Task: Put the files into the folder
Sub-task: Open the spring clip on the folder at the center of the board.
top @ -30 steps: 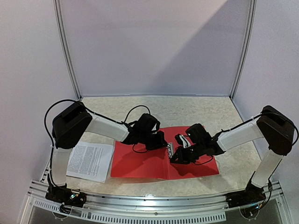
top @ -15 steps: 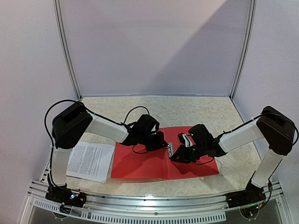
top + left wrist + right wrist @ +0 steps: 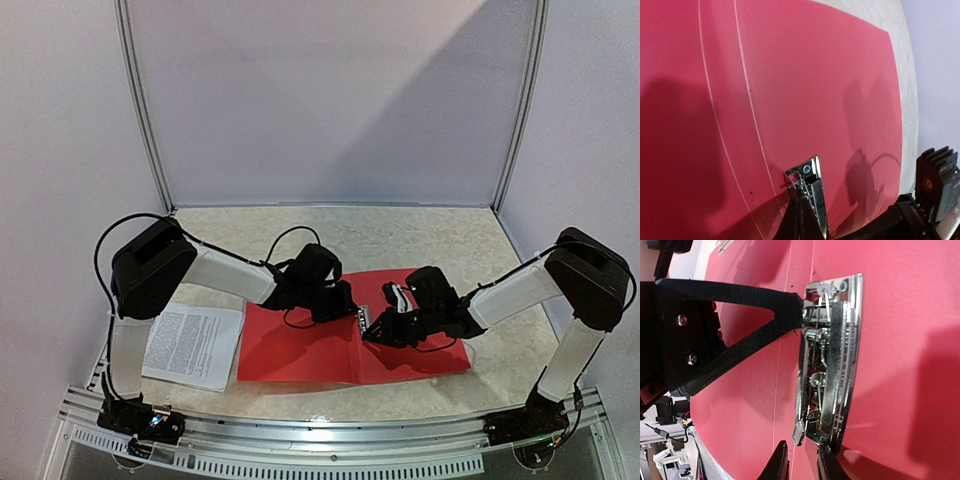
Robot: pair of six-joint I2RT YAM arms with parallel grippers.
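The red folder [image 3: 290, 350] lies open and flat on the table, with its metal clip [image 3: 364, 322] along the spine. The files [image 3: 192, 345], white sheets with black text, lie on the table left of the folder, apart from both grippers. My left gripper [image 3: 350, 312] is shut on the far end of the clip [image 3: 810, 185]; its fingers [image 3: 785, 307] meet at the clip's top end in the right wrist view. My right gripper [image 3: 802, 455] is slightly open at the near end of the clip [image 3: 832, 365], its fingers either side of the small lever tab.
The speckled table [image 3: 420, 240] is walled by white panels at the back and sides. A metal rail [image 3: 330, 430] runs along the near edge by the arm bases. The left arm's black cable loops above the folder.
My right gripper has shifted slightly away from the near edge along the clip. The left gripper, the folder and the files have not visibly moved.
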